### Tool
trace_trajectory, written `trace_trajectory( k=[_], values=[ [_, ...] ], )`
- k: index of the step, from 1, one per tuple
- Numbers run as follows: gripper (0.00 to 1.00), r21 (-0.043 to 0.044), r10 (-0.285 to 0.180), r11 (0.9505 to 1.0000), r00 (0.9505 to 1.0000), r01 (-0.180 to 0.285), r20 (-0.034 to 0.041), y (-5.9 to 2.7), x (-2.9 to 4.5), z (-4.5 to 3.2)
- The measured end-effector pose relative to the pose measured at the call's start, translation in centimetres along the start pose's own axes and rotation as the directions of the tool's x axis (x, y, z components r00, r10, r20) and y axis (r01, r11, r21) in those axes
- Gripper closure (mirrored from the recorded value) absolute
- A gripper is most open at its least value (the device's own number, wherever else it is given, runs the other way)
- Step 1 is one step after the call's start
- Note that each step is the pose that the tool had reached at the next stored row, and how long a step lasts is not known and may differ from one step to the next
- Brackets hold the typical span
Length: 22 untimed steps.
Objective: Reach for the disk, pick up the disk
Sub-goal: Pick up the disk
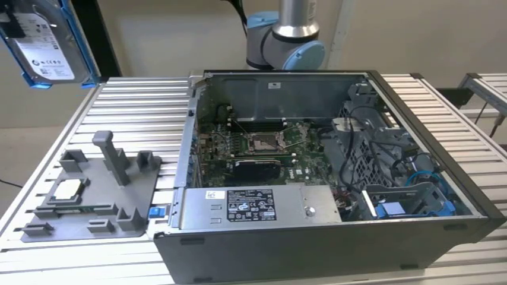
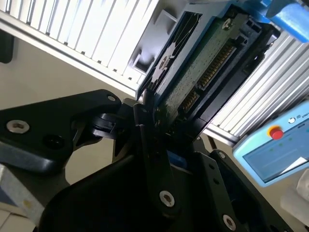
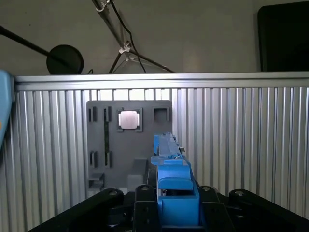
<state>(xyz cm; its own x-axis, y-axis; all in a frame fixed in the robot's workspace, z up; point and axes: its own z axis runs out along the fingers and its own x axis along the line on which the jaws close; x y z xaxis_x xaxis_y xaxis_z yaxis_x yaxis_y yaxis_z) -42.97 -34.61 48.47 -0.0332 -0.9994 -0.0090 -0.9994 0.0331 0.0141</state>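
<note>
The disk (image 1: 47, 44), a silver-grey drive with a white label in a bright blue carrier, hangs high above the table's far corner at the exterior view's left. My gripper (image 1: 9, 21) holds it from above, at the picture's top corner. In the first wrist view the carrier's blue edge (image 3: 171, 179) stands upright between the black fingers (image 3: 145, 203), with my gripper (image 3: 171, 195) shut on it. The second wrist view shows the disk's green circuit-board side (image 2: 203, 72) clamped by my gripper (image 2: 154, 116).
An open computer case (image 1: 443, 196) takes up the table's middle and the exterior view's right. A grey fixture plate (image 1: 95, 196) with a small square silver chip (image 1: 67, 189) lies at the left, below the held disk. The arm's base (image 1: 285, 41) stands behind the case.
</note>
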Motion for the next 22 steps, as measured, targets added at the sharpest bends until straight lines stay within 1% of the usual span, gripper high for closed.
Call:
trace_trajectory(
  k=[22],
  values=[
    [1.00, 0.0001, 0.000, 1.0000, 1.0000, 0.000, 0.0000, -1.77, -0.06, -0.02]
  ],
)
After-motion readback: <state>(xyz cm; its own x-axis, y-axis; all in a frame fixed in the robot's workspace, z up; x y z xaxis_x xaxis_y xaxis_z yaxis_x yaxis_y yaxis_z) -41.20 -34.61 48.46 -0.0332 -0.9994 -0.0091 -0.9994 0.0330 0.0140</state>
